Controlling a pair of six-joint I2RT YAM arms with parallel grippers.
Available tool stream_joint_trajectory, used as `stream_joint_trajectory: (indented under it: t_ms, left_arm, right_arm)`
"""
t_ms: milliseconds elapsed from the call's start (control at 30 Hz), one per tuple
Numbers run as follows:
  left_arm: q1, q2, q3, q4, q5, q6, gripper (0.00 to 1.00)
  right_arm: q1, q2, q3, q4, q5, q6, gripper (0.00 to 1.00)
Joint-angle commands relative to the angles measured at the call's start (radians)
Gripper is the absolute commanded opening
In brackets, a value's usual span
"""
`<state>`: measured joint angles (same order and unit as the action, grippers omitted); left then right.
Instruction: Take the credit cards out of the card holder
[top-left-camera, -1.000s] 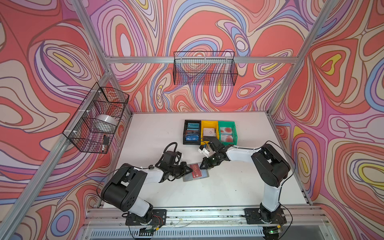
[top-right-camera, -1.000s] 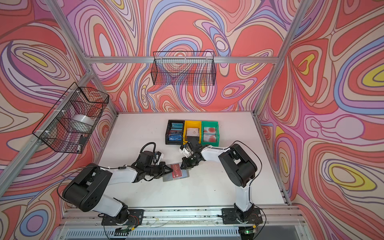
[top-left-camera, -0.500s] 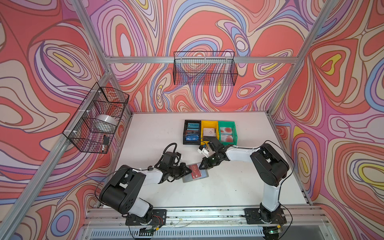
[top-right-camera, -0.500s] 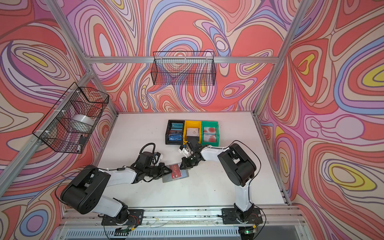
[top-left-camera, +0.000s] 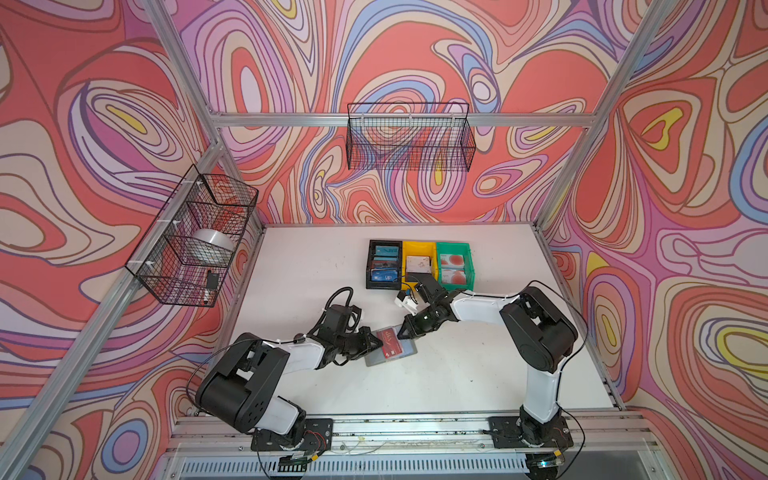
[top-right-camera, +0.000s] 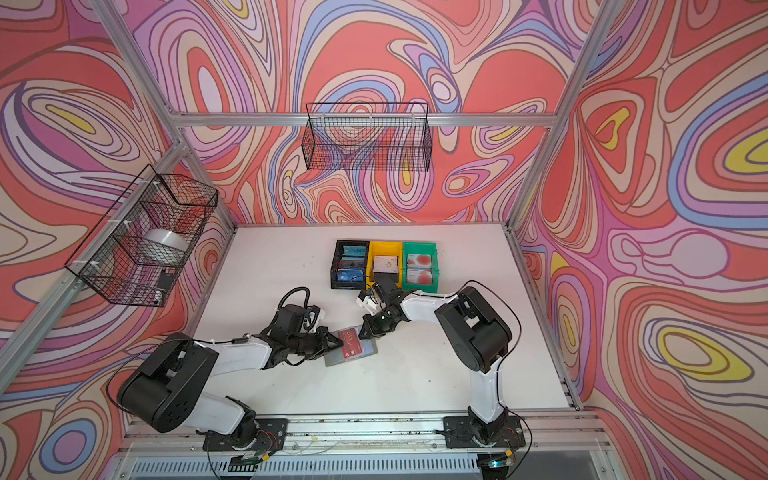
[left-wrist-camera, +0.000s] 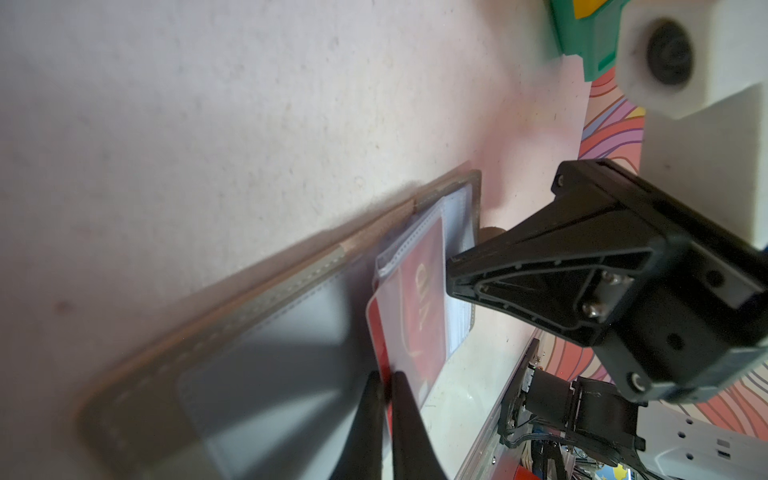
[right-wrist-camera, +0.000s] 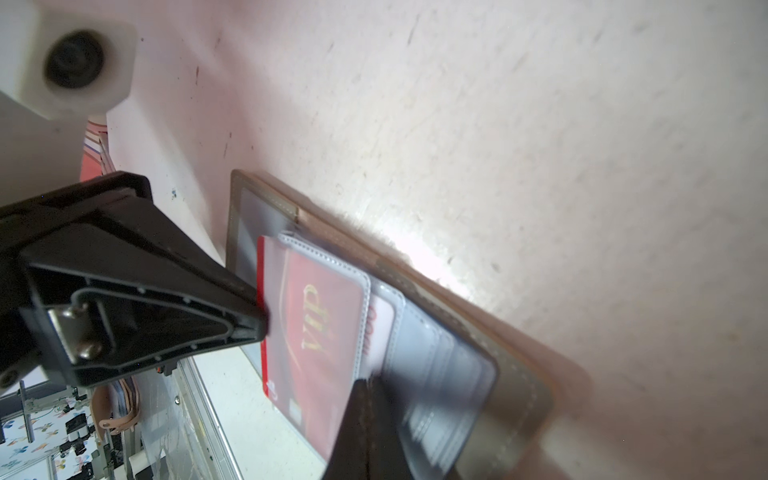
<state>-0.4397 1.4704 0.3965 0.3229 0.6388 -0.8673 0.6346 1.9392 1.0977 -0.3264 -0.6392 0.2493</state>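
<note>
- Dark red plastic sits right between the tips of my left gripper (left-wrist-camera: 386, 379); in the left wrist view its two fingers are all but closed, nipping one edge of the dark red card (left-wrist-camera: 415, 299); a narrow strip of the card is out in the open, and the rest lies under its clear pocket (left-wrist-camera: 388, 259)
- From the right wrist view, my right gripper (right-wrist-camera: 370, 386) has its fingers pressed together with no gap; the tips rest on the clear pockets on the side of the card away from the left gripper; I cannot tell whether they nip a pocket leaf or only bear down on it
- A pale card (right-wrist-camera: 380, 328) with red print shows in the next pocket, just behind the red one
- In both top views the card holder (top-left-camera: 409, 351) (top-right-camera: 332, 360) lies open and flat on the white table (top-left-camera: 457, 374), pockets up, near the middle front; the red card lies on top of it; the two grippers face each other across it, the left at its left side and the right at its far right corner
- Beyond the holder, well apart from it, three bins stand in a row touching: black bin (top-left-camera: 371, 266), yellow bin (top-left-camera: 417, 248), green bin (top-left-camera: 455, 246); each holds cards
- Farthest off, a wire basket (top-left-camera: 409, 143) hangs on the back wall
</note>
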Motion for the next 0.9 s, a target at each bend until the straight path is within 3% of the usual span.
stream_joint_trajectory:
  t_ms: [0,433,867]
  left_arm:
    - [0.012,-0.025,-0.02,-0.057,-0.018,0.014,0.09]
    - [0.026,-0.028,-0.03,-0.07,-0.011,0.028,0.03]
    - [0.109,-0.112,-0.008,-0.222,0.027,0.114,0.0]
  right_arm:
    - [0.038,0.078,-0.03,-0.116,0.11,-0.001,0.0]
    - [0.03,0.072,-0.044,-0.126,0.123,0.005,0.0]
    - [0.019,0.048,-0.053,-0.143,0.128,-0.005,0.0]
